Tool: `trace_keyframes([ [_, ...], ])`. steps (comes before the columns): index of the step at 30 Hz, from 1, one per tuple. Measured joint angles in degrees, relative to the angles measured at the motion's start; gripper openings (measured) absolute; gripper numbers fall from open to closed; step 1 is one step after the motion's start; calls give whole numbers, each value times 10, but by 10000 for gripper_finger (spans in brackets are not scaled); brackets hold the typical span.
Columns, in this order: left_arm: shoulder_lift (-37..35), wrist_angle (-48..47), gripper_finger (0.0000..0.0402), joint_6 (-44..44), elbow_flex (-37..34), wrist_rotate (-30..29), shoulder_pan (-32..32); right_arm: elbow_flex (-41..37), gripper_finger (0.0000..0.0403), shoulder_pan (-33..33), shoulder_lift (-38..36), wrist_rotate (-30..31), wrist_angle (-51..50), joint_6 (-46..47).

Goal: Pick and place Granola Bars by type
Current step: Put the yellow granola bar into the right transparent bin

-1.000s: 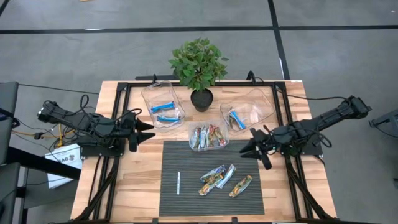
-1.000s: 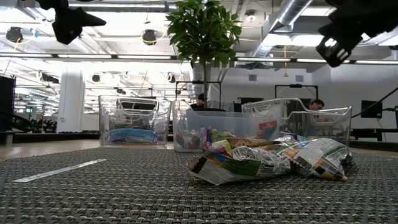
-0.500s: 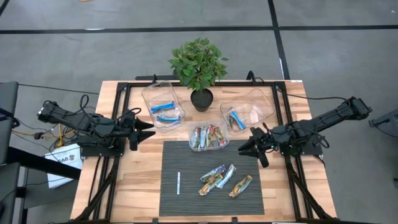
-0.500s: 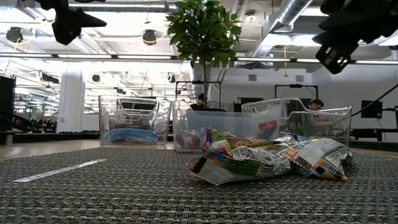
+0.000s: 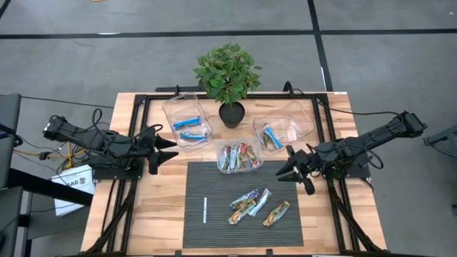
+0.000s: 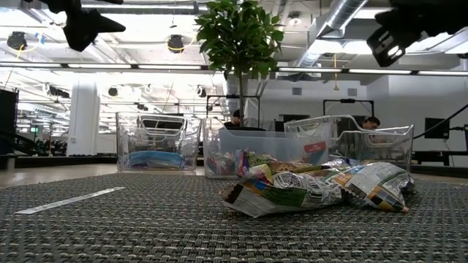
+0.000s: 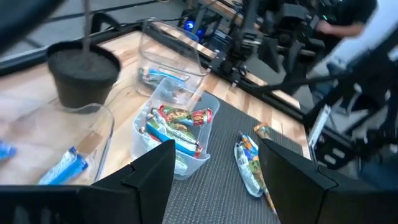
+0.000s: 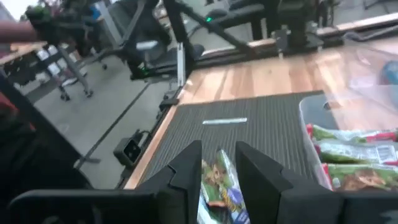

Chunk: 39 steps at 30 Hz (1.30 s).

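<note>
Several loose Granola Bars (image 5: pixel 255 204) in green-gold and multicoloured wrappers lie flat in a cluster on the dark mat, also piled in the low view (image 6: pixel 314 187). Blue bars lie in the left tub (image 5: pixel 187 120). Multicoloured bars fill the middle tub (image 5: pixel 239 155). One blue bar lies in the right tub (image 5: pixel 282 128). My left gripper (image 5: pixel 168 151) hovers open over the table's left part, beside the left tub. My right gripper (image 5: pixel 291 178) hangs nearly closed above the mat's right edge, its fingers (image 8: pixel 186 171) pointing toward the loose bars (image 8: pixel 219 179).
A potted plant (image 5: pixel 228 78) stands at the far edge between the tubs. A thin white stick (image 5: pixel 205 209) lies on the mat's left part. Black frame rails run along both table sides. Bare mat shows around the stick and near the front.
My right gripper has dipped slightly and then risen a little above the mat's right edge, staying nearly closed. The bars, the tubs and my left arm have kept still.
</note>
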Motion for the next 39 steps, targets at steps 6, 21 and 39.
trace_keyframes([
  [6, -17, -15, 224, 83, -2, 33, 0, 0, 90, 2, 1, -13, -12, -16],
  [21, -292, 42, 224, 125, -218, 87, -1, 0, 90, 3, 1, -13, 25, -16],
  [39, -290, 337, 224, 273, -332, 142, 0, 0, 90, 3, -1, -13, 35, -8],
])
